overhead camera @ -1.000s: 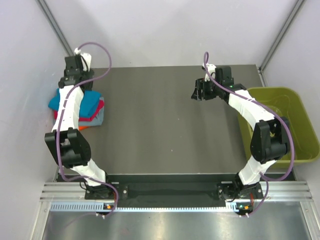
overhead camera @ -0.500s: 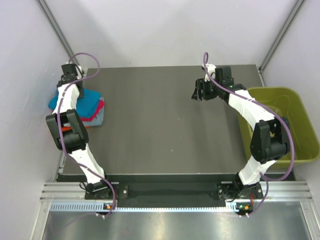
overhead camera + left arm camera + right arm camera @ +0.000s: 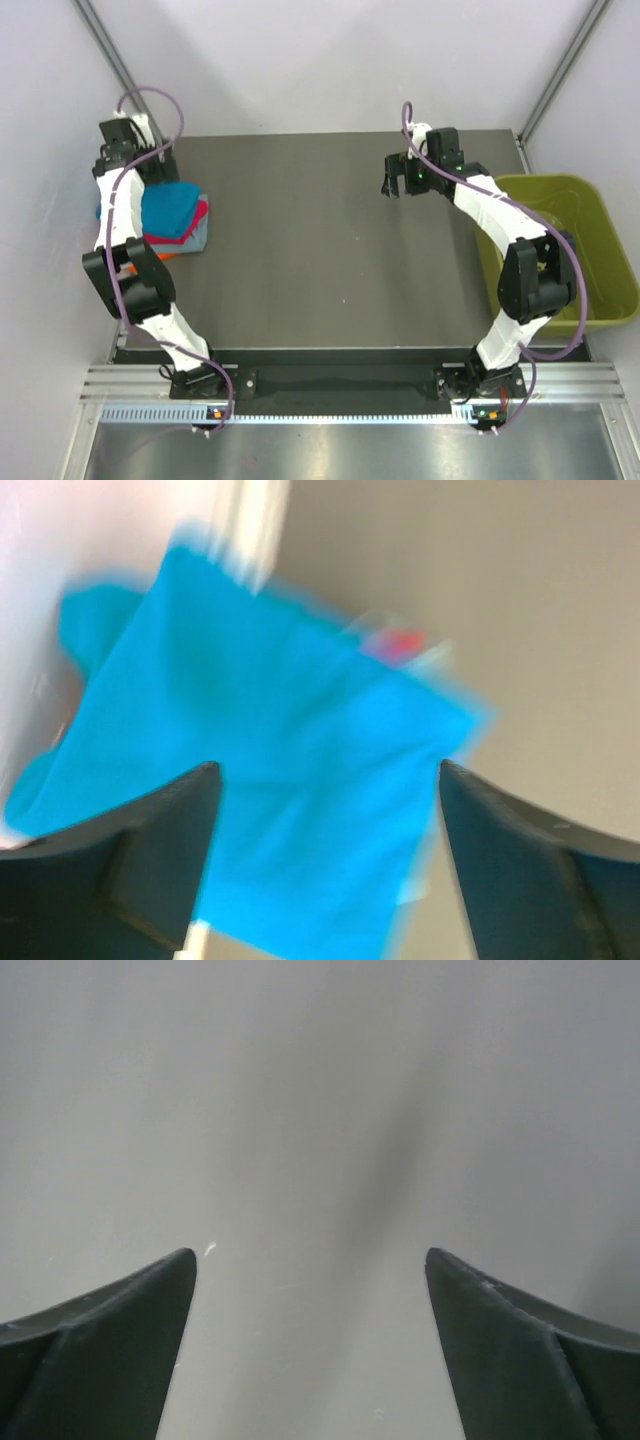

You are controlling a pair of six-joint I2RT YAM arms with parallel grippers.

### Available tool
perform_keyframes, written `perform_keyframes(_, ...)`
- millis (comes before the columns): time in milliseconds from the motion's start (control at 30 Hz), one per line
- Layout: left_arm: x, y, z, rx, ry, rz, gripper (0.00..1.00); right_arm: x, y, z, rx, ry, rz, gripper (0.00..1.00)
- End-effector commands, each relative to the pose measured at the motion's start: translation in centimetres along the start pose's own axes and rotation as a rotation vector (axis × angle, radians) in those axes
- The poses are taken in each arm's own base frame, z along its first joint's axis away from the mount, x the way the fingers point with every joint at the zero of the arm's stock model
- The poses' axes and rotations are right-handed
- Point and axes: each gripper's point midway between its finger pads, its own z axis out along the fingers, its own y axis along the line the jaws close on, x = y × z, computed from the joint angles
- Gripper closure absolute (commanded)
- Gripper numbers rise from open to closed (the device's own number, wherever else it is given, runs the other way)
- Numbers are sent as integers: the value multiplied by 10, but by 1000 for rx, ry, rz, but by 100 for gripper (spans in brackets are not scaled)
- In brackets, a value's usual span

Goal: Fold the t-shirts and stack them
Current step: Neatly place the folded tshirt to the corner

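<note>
The t-shirts lie folded in one stack (image 3: 172, 218) at the table's left edge. The teal-blue one (image 3: 166, 204) is on top, with magenta-red (image 3: 202, 213), grey (image 3: 198, 238) and orange (image 3: 160, 255) edges showing beneath it. My left gripper (image 3: 118, 152) hovers above the stack's far left corner, open and holding nothing. In the blurred left wrist view the teal shirt (image 3: 270, 750) fills the space below the left gripper (image 3: 325, 770). My right gripper (image 3: 397, 185) hangs open over bare table at the back right; the right wrist view shows only grey tabletop between the right gripper's (image 3: 310, 1255) fingers.
An olive-green plastic bin (image 3: 590, 215) stands off the table's right edge, beside the right arm. Grey walls close in at the back and on both sides. The dark tabletop (image 3: 320, 260) stretches between the two arms.
The left arm lowered its gripper a little over the stack, and its jaws stand wider. The right gripper's jaws opened wider and it shifted slightly.
</note>
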Motion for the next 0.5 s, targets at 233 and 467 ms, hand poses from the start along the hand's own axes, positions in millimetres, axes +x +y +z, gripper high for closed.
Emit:
perform_keyframes(233,-169,-112,-199,513,-690,-123,1,-154,-77,-98,679,-263,-117,0)
perform_keyframes(467,-158,-113,-177,502,-641,-161,1,-110,-96,-106,747,-126,-59,0)
